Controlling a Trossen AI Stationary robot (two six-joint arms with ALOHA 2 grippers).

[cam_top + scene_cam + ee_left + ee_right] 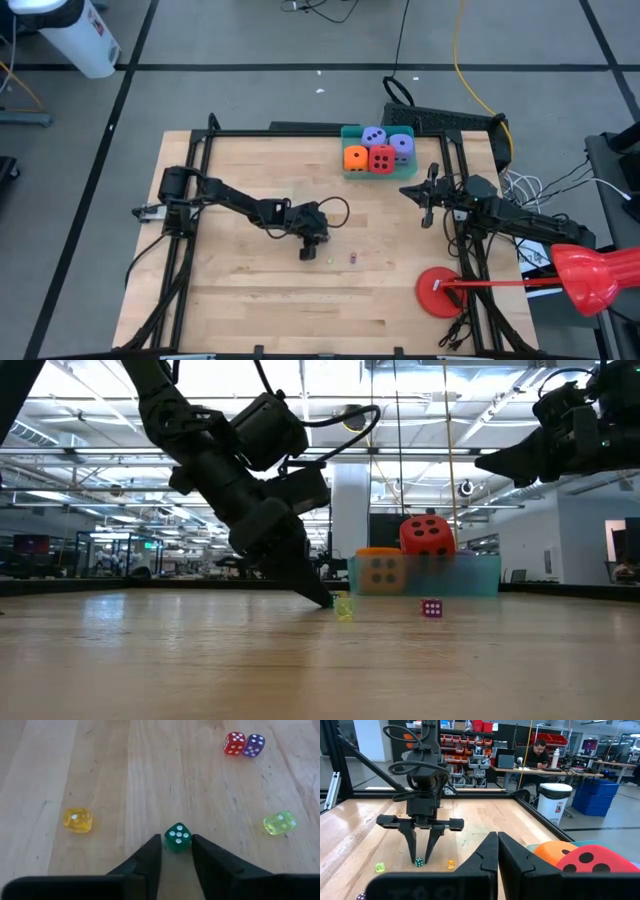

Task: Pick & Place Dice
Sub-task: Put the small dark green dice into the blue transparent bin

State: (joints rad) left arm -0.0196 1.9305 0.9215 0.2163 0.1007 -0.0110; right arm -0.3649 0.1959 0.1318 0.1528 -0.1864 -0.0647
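Observation:
My left gripper (pixel 176 851) slants down at mid-table, closing around a small green die (pixel 177 836). Loose on the wood near it lie an amber die (pixel 77 819), a lime die (pixel 280 822), and a red die (pixel 234 743) touching a purple die (pixel 253 745). Large soft dice sit in a green bin (pixel 349 172) at the far edge: orange (pixel 355 157), red (pixel 381 158) and two lavender (pixel 374 136). My right gripper (pixel 497 851) hangs shut above the table's right side, close to the bin, holding nothing. My left gripper has the green die between its fingertips (pixel 412 856), not yet pinching it. The fingers come slanting down from the table's left side. The die sits upright at table level, a five-pip face up; whether it has left the wood I cannot tell.
A flat red disc (pixel 440 292) lies at the near right with a red tool (pixel 590 275) reaching in over it. A black frame rail (pixel 300 133) runs round the tabletop. Bare wood stretches along the near and left sides.

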